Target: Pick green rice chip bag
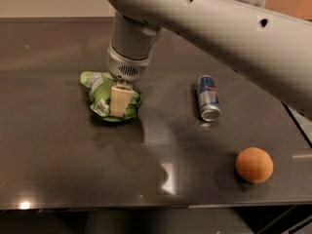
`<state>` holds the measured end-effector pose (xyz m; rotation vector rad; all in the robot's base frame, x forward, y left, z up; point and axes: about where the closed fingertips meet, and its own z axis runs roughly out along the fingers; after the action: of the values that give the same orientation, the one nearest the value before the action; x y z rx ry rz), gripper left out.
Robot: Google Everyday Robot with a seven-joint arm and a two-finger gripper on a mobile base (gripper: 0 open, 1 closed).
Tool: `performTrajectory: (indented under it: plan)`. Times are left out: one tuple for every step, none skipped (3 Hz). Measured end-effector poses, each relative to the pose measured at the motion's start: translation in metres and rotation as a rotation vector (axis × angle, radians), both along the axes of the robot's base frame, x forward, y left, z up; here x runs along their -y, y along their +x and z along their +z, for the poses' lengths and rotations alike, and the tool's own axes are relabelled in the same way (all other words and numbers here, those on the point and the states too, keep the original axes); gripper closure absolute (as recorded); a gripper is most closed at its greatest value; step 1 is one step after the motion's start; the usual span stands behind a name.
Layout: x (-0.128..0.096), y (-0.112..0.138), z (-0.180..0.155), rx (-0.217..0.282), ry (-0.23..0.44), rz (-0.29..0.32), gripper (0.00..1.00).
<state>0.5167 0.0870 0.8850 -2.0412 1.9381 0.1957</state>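
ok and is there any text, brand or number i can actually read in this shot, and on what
No text can be read anywhere.
green rice chip bag: print on its white label patch is too blurred to read.
can: blue, silver and red markings, no legible letters.
round orange object: no marking visible.
gripper, down on the bag: no text visible.
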Motion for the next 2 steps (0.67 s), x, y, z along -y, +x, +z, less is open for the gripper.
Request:
performTrajectory:
  plan:
    - [0.008,0.000,0.027,-0.002,0.028,0.019,1.00]
    - [0.015,0.001,0.051,0.003,0.050,0.039,1.00]
